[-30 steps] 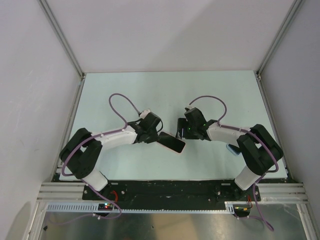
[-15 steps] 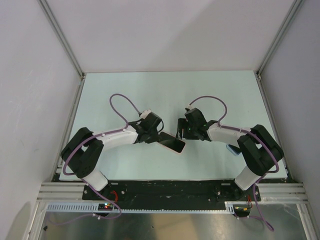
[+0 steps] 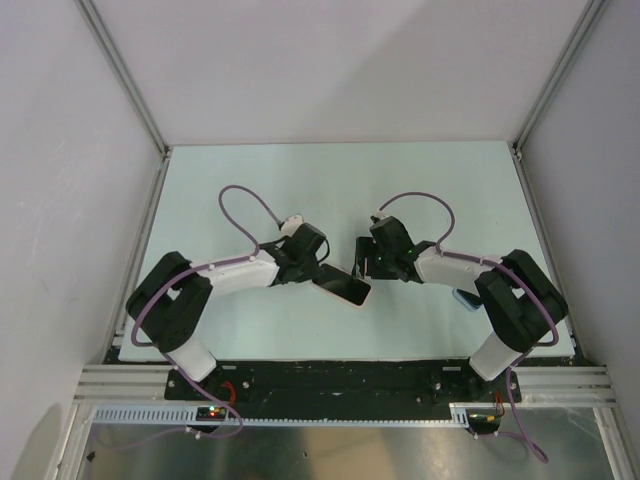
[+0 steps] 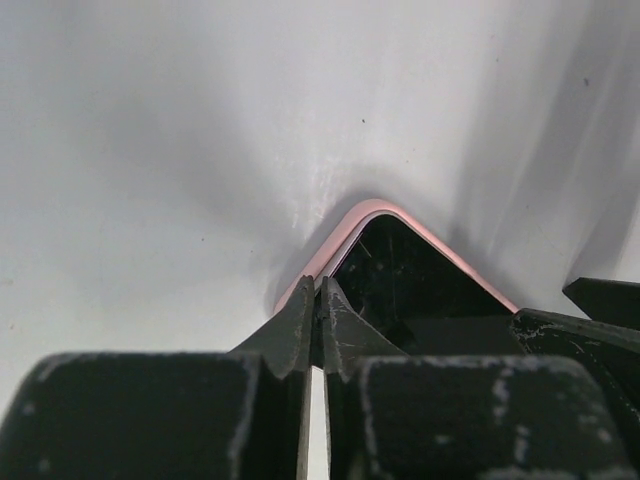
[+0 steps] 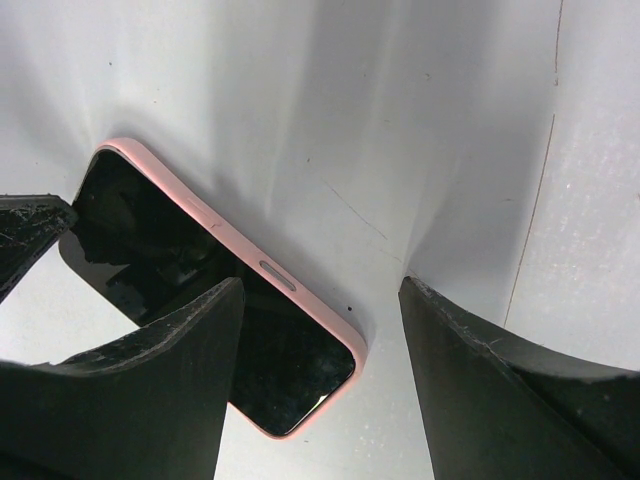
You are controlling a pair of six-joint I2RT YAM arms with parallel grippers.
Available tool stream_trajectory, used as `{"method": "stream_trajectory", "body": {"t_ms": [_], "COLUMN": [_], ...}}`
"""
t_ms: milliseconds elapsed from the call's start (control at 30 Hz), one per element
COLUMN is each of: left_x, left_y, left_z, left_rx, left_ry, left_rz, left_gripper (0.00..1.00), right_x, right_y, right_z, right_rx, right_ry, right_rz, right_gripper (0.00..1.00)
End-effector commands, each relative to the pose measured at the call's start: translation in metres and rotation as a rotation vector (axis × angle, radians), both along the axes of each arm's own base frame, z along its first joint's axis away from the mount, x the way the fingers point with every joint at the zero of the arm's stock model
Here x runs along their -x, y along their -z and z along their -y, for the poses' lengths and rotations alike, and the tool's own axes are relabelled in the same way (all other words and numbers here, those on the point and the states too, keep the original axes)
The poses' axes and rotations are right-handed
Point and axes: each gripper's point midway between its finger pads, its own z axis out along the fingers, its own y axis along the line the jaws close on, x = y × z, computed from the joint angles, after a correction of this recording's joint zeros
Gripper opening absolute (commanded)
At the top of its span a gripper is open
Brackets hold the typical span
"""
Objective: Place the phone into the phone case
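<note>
**Two jaws, one phone [image 3: 343, 284]**

Phone, dark screen up inside a pink rim, flat on the counter [image 3: 300, 190] midway between the arms. Best gripped, probably, by squaring the right jaws across the long edges, clear of the side button [image 5: 276, 272], before closing. Left jaws pinched to a slit, tips against the rim near one corner, nothing visible between them. Right jaws spread wide, straddling the opposite end. Bluish item [image 3: 462, 297] under the right arm: identity too hidden to tell.
</note>
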Motion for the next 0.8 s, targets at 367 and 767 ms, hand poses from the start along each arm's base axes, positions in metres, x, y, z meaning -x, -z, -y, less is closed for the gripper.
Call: {"method": "stream_trajectory", "body": {"t_ms": [367, 767], "left_x": [0.019, 0.028], "left_y": [-0.008, -0.014], "left_z": [-0.006, -0.004], "left_rx": [0.025, 0.083], "left_ry": [0.017, 0.007], "left_rz": [-0.03, -0.047], "left_gripper": [0.4, 0.44], "right_x": [0.027, 0.075], "right_y": [0.009, 0.021], "right_z": [0.004, -0.013], "right_rx": [0.023, -0.009], "right_ry": [0.021, -0.009], "right_rz": [-0.028, -0.077], "right_gripper": [0.64, 0.5]}}
